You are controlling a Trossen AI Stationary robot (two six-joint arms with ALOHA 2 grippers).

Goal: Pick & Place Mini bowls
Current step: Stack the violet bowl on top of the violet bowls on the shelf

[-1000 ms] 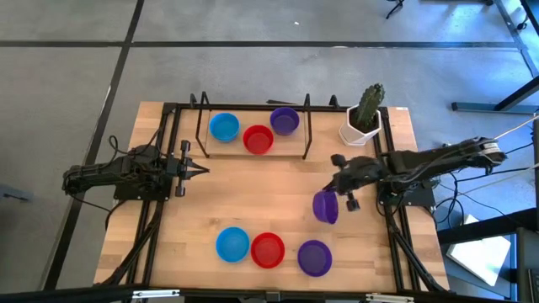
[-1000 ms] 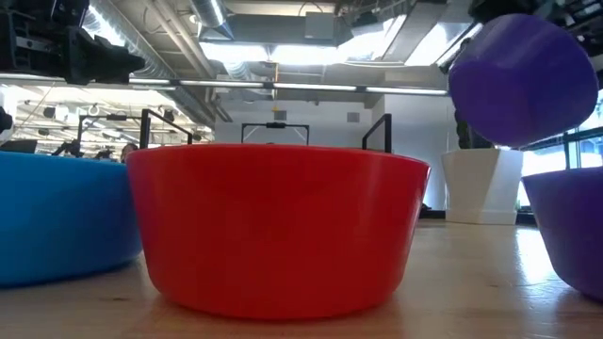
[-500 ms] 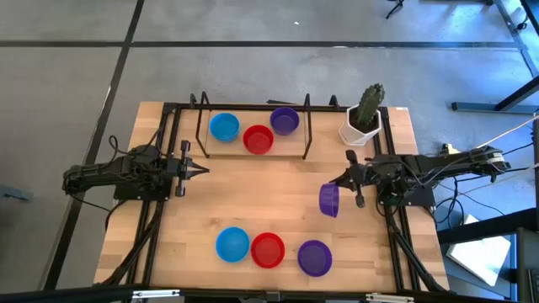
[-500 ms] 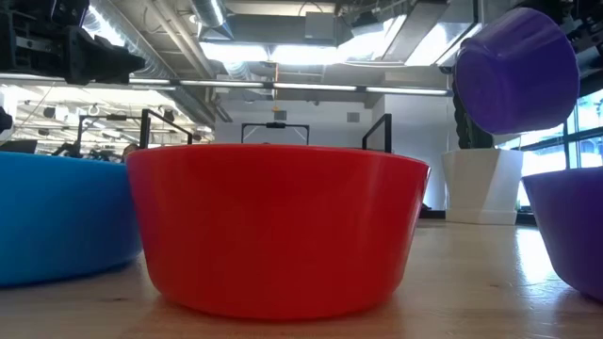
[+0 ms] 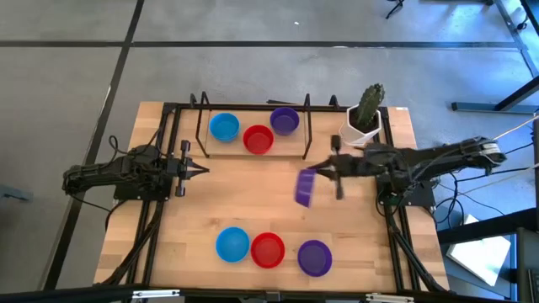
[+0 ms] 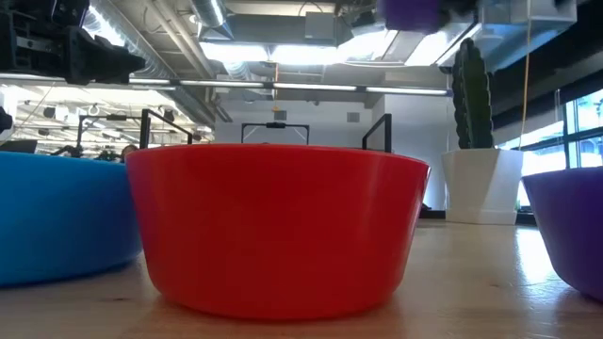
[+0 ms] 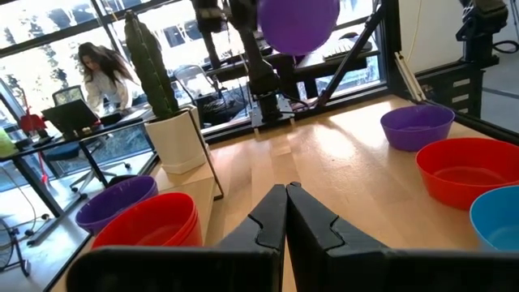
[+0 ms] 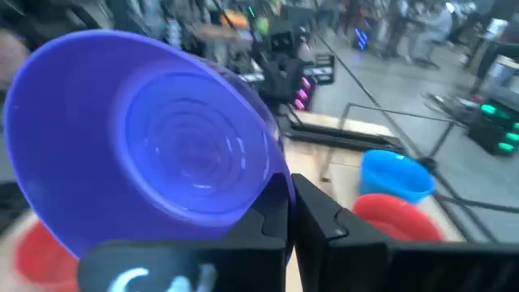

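Low view, from table height, puts a red bowl (image 6: pixel 275 229) closest, with a blue bowl (image 6: pixel 58 218) on one side of it and a purple bowl (image 6: pixel 568 222) on the other, all 3 resting on the wooden table (image 6: pixel 471 282). Seen from above, these 3 stand in a row along the near edge of the table: blue (image 5: pixel 232 244), red (image 5: pixel 268 250), purple (image 5: pixel 314 257). Farther in, over the middle of the table, the right gripper (image 5: pixel 324 172) reaches toward the centre and holds another purple bowl (image 5: pixel 305 187) by its rim, clear of the wood and tipped on its side; the right wrist view shows the 2 fingers (image 8: pixel 312 212) pinched together on the rim of that bowl (image 8: pixel 154 158), its hollow facing the camera. On the opposite side, the left gripper (image 5: pixel 202 169) waits above the left part of the table, holding nothing, and the left wrist view shows its fingers (image 7: pixel 312 219) pressed together. At the far edge, 3 more bowls sit inside a black wire frame (image 5: pixel 253 126): blue (image 5: pixel 224 127), red (image 5: pixel 258 139) and purple (image 5: pixel 285 120). Just beyond the frame's right end stands a white pot with a cactus (image 5: pixel 364 118). Through the left wrist view a person (image 7: pixel 101 77) shows in the room behind the table.
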